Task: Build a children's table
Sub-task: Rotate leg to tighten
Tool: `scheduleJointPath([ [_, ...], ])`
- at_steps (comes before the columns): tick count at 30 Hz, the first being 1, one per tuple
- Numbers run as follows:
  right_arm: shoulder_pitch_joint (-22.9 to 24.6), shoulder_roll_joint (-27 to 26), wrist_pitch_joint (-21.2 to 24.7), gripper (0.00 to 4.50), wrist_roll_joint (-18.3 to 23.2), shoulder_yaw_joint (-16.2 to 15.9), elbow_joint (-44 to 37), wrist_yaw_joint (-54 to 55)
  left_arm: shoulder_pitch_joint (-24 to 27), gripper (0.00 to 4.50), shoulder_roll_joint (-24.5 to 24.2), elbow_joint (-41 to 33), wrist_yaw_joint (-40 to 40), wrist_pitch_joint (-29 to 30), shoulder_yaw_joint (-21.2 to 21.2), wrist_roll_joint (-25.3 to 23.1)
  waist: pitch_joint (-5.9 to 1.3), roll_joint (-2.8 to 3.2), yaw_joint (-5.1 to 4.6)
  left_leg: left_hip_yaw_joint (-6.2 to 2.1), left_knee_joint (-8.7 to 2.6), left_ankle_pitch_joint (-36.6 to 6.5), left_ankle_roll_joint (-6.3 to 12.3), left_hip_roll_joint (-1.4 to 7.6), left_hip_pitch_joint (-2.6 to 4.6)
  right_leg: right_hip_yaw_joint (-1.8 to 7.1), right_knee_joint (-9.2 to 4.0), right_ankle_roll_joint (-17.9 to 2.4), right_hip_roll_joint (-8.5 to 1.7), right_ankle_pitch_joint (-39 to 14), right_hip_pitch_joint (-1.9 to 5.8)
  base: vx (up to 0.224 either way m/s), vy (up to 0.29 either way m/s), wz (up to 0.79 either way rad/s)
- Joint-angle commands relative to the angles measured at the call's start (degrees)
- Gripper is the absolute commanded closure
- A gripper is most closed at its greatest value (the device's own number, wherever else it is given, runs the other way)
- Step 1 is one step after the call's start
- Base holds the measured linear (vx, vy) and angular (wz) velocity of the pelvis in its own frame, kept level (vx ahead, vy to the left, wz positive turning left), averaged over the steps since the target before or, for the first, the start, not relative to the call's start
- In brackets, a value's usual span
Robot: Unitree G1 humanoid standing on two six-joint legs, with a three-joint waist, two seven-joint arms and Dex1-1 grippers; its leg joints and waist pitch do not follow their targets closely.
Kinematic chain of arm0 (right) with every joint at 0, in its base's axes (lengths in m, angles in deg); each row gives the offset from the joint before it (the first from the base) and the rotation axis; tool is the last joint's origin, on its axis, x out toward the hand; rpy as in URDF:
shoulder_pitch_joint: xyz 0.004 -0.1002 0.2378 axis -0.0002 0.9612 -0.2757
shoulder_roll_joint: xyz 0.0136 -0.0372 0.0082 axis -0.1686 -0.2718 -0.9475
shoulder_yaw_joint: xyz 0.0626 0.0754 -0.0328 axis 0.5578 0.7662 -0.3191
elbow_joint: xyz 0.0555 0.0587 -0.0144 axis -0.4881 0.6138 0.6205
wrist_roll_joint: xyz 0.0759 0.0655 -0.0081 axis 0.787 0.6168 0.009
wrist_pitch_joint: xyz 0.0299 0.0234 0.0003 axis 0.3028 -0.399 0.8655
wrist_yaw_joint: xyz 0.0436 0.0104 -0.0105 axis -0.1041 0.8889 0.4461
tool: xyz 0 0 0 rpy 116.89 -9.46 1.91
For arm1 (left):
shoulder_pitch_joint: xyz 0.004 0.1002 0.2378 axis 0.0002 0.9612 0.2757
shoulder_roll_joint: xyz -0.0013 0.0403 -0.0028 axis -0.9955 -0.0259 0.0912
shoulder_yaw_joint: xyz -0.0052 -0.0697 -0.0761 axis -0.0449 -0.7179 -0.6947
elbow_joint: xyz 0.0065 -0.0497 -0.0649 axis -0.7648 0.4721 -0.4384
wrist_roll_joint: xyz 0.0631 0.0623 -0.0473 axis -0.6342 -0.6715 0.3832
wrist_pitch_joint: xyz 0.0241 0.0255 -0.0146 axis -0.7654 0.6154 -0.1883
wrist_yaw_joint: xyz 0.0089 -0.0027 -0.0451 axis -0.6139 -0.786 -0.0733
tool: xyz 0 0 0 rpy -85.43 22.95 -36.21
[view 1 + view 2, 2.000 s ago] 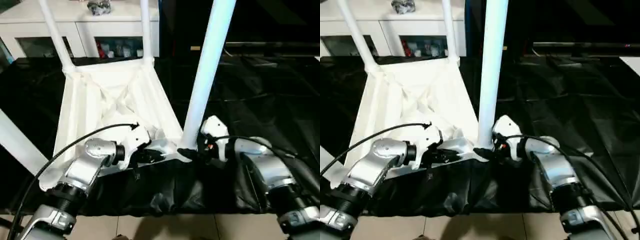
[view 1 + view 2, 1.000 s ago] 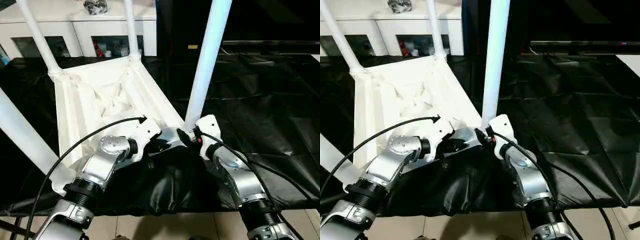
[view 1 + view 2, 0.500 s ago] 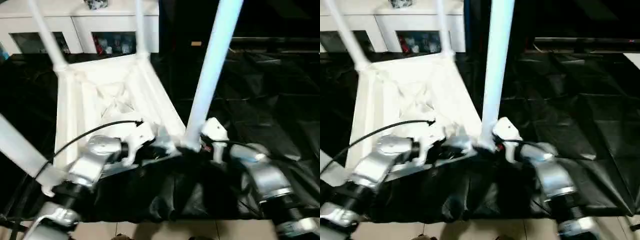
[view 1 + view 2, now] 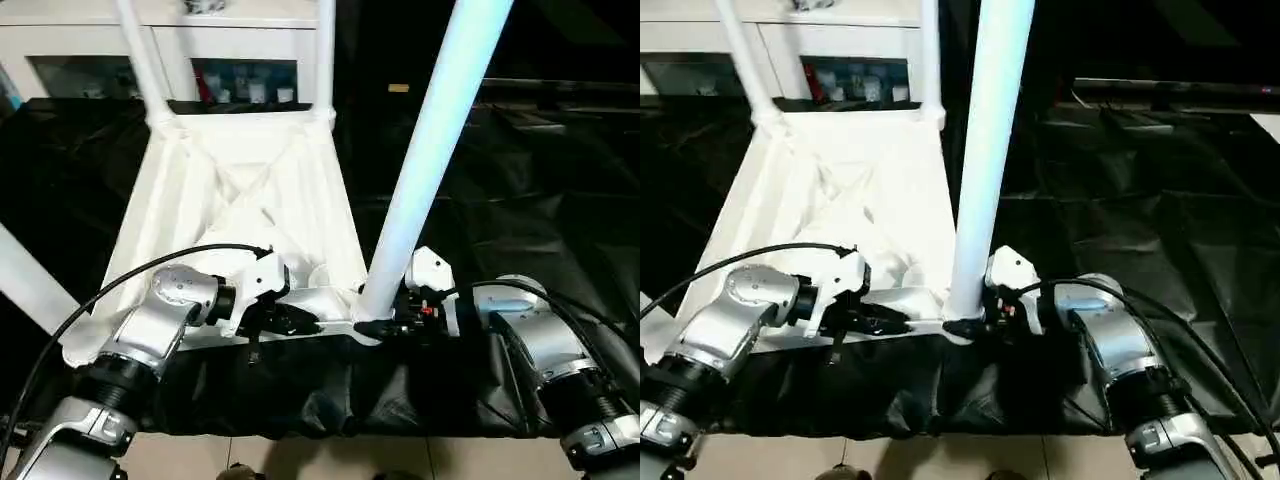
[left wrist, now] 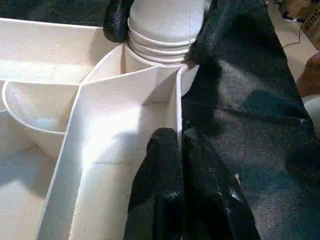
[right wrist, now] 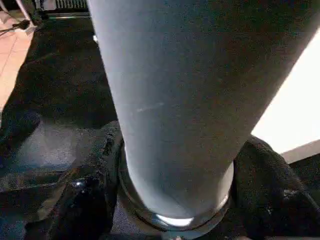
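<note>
The white tabletop (image 4: 240, 200) lies upside down on black sheeting, ribbed underside up. Two legs stand in its far corner sockets (image 4: 140, 60) (image 4: 325, 50), and another slants up at the near left (image 4: 30, 280). The near-right leg (image 4: 420, 170) rises from its corner socket (image 5: 160, 55). My left gripper (image 5: 178, 137) is shut on the tabletop's near rim wall, close to that socket. My right gripper (image 4: 385, 318) clasps the flared base of the near-right leg, with a black finger (image 6: 85, 195) pressed on each side of it.
A white cabinet (image 4: 90, 40) with glass doors stands behind the table. Black sheeting (image 4: 520, 200) covers the work surface and hangs over its near edge. Tiled floor (image 4: 300, 460) shows below. A cable loops over my left forearm (image 4: 160, 270).
The camera has shifted and tilted. My right forearm has swung outward to the right while its gripper stayed at the leg's base. The left gripper has kept its hold on the rim.
</note>
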Motion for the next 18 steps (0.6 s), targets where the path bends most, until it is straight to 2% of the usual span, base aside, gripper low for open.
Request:
scheduleJointPath([
  [1, -0.35, -0.11, -0.51, 1.77, 0.72, -1.8, 0.45, -2.21, -0.62, 4.5, 0.17, 0.86, 0.95, -0.18, 1.29, 0.34, -3.58, -0.56, -0.07, 0.93, -3.45, -7.8, 5.55, 0.45, 0.65, 0.66, -2.74, -16.68, -1.06, -1.69, 3.01, 0.0, 0.0, 0.0],
  [3, -0.27, -0.25, -0.5, 1.78, 0.79, -1.77, 0.49, -2.28, -0.68, 4.5, 0.35, 0.99, 0.55, -0.28, 1.2, 0.25, -3.49, -0.49, -0.05, 0.9, -3.5, -8.59, 5.28, 0.48, 0.65, 0.67, -2.83, -16.58, -1.07, -2.66, 2.99, 0.0, 0.0, 0.0],
  [7, 1.0, -2.54, 1.09, 1.78, 1.31, -0.01, -0.2, 1.76, -1.45, 4.5, 2.72, 2.32, -5.97, -1.08, -0.13, -1.44, -3.31, -0.52, -0.01, 0.88, -3.65, -10.57, 4.49, 0.49, 0.73, 0.76, -3.19, -15.91, -1.09, -5.76, 2.8, 0.0, 0.0, 0.0],
  [8, 1.52, -4.8, 1.35, 1.78, -0.25, 1.05, 0.15, 8.34, -1.52, 4.5, 4.62, 2.12, -9.59, -0.89, -1.08, -1.51, -3.17, -0.59, -0.06, 0.86, -3.79, -12.01, 3.73, 0.49, 0.78, 0.83, -3.49, -15.2, -1.17, -8.56, 2.69, 0.0, 0.0, 0.0],
  [9, 1.94, -6.27, 1.76, 1.78, -1.36, 1.5, 0.32, 12.58, -1.3, 4.5, 5.6, 1.33, -10.65, 0.17, -1.27, -1.18, -2.92, -0.63, -0.23, 0.81, -4.05, -13.58, 2.36, 0.45, 0.77, 0.92, -3.8, -14.14, -1.23, -12.12, 2.59, 0.0, 0.0, 0.0],
  [10, 2.4, -7.76, 2.12, 1.78, -2.37, 1.89, 0.48, 16.6, -1.14, 4.5, 6.45, 0.79, -11.6, 0.83, -1.09, -1.23, -2.86, -0.72, -0.32, 0.7, -4.18, -14.27, 1.76, 0.33, 0.68, 0.89, -3.96, -13.34, -1.25, -14.31, 2.63, 0.0, 0.0, 0.0],
  [11, 2.75, -8.98, 2.62, 1.78, -2.98, 2.24, 0.56, 19.56, -1.02, 4.5, 7.03, 0.41, -12.2, 1.35, -0.78, -1.39, -2.78, -0.67, -0.38, 0.62, -4.37, -15.95, 0.74, 0.31, 0.88, 0.92, -4.41, -11.63, -1.35, -18.82, 2.35, 0.0, 0.0, 0.0],
  [12, 3.04, -10.59, 3.78, 1.78, -3.13, 2.84, 0.62, 22.69, -0.97, 4.5, 7.7, 0.17, -13.14, 1.94, -0.36, -1.84, -2.71, -0.82, -0.79, 0.36, -4.63, -16.78, 0.0, 0.21, 0.65, 0.86, -4.6, -10.09, -1.31, -21.72, 2.4, 0.0, 0.0, 0.0],
  [13, 3.24, -11.84, 4.75, 1.78, -3.15, 3.35, 0.67, 25.0, -0.95, 4.5, 8.22, 0.06, -13.94, 2.4, -0.04, -2.25, -2.71, -0.82, -0.79, 0.36, -4.63, -16.78, 0.0, 0.21, 0.65, 0.86, -4.6, -10.09, -1.31, -21.72, 2.4, 0.0, 0.0, 0.0],
  [14, 4.19, -15.51, 7.0, 1.78, -3.28, 3.98, -0.44, 30.33, -0.74, 4.5, 10.31, -0.5, -16.1, 4.17, 0.58, -2.65, -2.64, -0.74, -1.32, 0.19, -4.79, -18.32, -0.56, 0.13, 0.6, 0.83, -4.92, -8.52, -1.25, -24.41, 2.19, 0.0, 0.0, 0.0],
  [15, 4.19, -15.51, 7.0, 1.78, -3.28, 3.98, -0.44, 30.33, -0.74, 4.5, 10.31, -0.5, -16.1, 4.17, 0.58, -2.65, -2.67, -0.67, -1.43, 0.13, -4.77, -18.68, -0.71, 0.15, 0.74, 0.9, -5.08, -8.02, -1.26, -24.91, 1.94, 0.0, 0.0, 0.0],
  [16, 4.81, -18.76, 8.06, 1.78, -4.96, 3.55, -1.63, 35.33, -0.68, 4.5, 12.41, -0.45, -17.92, 5.24, 1.19, -3.03, -2.63, -0.69, -1.55, 0.1, -4.83, -18.9, -0.77, 0.14, 0.71, 0.9, -5.12, -7.84, -1.21, -25.17, 1.9, 0.0, 0.0, 0.0],
  [17, 4.79, -20.31, 8.58, 1.78, -5.78, 3.32, -1.92, 37.69, -0.75, 4.5, 13.27, -0.14, -18.82, 5.53, 1.5, -3.41, -2.51, -0.32, -1.77, 0.13, -4.94, -19.4, -1.09, 0.05, 0.63, 0.94, -5.33, -7.39, -1.06, -25.53, 1.66, 0.0, 0.0, 0.0],
  [18, 4.74, -21.17, 8.94, 1.78, -6.24, 3.23, -2.06, 39.04, -0.8, 4.5, 13.73, 0.11, -19.36, 5.57, 1.66, -3.69, -2.55, -0.49, -1.89, -0.11, -5.1, -20.2, -1.27, -0.03, 0.59, 0.72, -5.37, -6.77, -1.09, -27.17, 1.84, 0.0, 0.0, 0.0],
])
